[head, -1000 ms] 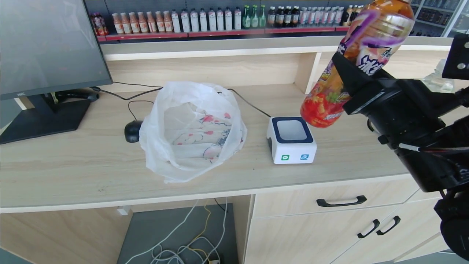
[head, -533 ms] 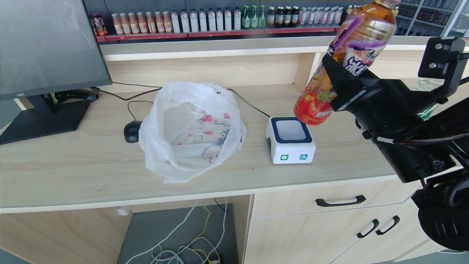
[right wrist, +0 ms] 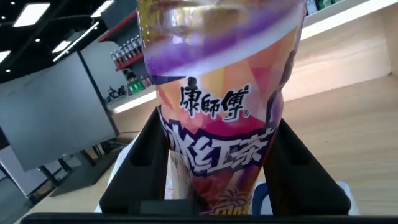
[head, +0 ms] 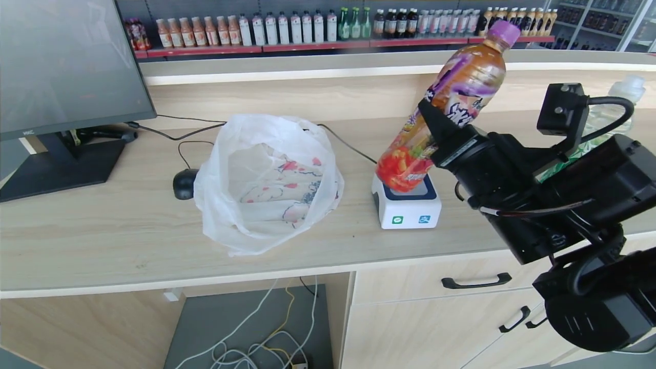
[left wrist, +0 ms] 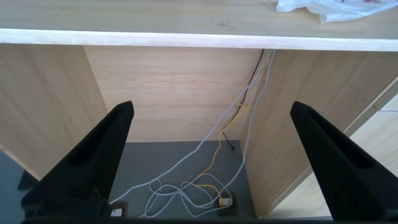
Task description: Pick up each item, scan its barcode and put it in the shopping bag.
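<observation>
Now at the scan step: bottle over the reader

Grip: right jaws closed around the middle of the orange tea bottle with purple cap and printed plastic label (head: pixel 464 89), one finger on each side of the label. The bottle is tilted, cap up, base low above the window of the white box scanner (head: pixel 407 211) on the light wood worktop (head: pixel 102 230). Touching or just clear, I cannot tell. No barcode visible to me. I'd roll the wrist slowly about the bottle's axis, base just off the glass, until the code faces down. The label looks slick, so don't loosen the grip. White plastic shopping bag (head: pixel 266 179) stands open just left of the scanner. Idle side: left jaws wide apart, empty, below the worktop edge.
</observation>
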`<state>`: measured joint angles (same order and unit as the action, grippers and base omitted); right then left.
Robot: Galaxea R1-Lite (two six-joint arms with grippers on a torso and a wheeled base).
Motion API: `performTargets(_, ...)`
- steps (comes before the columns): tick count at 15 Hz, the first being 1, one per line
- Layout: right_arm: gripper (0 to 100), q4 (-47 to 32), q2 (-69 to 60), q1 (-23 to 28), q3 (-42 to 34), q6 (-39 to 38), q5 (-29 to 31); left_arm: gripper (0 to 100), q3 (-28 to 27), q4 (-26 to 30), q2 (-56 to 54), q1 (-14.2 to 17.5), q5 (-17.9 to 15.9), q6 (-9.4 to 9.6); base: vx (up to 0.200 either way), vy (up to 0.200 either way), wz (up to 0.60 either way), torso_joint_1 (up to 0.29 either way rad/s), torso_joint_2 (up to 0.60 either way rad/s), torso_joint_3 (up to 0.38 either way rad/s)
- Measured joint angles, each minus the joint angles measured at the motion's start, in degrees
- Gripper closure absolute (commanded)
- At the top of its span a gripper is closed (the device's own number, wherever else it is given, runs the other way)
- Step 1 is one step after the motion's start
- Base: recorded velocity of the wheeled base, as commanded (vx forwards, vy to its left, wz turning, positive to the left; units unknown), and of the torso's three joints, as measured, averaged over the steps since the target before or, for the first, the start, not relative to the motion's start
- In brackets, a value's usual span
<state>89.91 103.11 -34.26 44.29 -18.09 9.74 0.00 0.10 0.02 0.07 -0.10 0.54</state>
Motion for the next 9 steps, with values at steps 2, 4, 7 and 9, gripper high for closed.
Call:
performTargets(2, 100, 0.0, 1.24, -0.13, -0.27, -7.36, 0.4, 0, 0.0, 0.0, 0.0, 0.0, 0.0, -0.02, 0.0, 0.0, 0.0, 0.0, 0.0, 0.0)
performTargets(4, 100, 0.0, 2.18, -0.33, -0.44, -16.45, 1.74, 0, 0.0, 0.0, 0.0, 0.0, 0.02, 0.0, 0.0, 0.0, 0.0, 0.0, 0.0, 0.0)
performTargets(7, 100, 0.04, 2.79, -0.57, -0.06, -25.64, 2.27, 0, 0.0, 0.0, 0.0, 0.0, 0.0, 0.0, 0.0, 0.0, 0.0, 0.0, 0.0, 0.0)
performTargets(9, 100, 0.04, 2.97, -0.48, 0.04, -33.04, 3.15, 0, 0.0, 0.0, 0.0, 0.0, 0.0, -0.02, 0.0, 0.0, 0.0, 0.0, 0.0, 0.0)
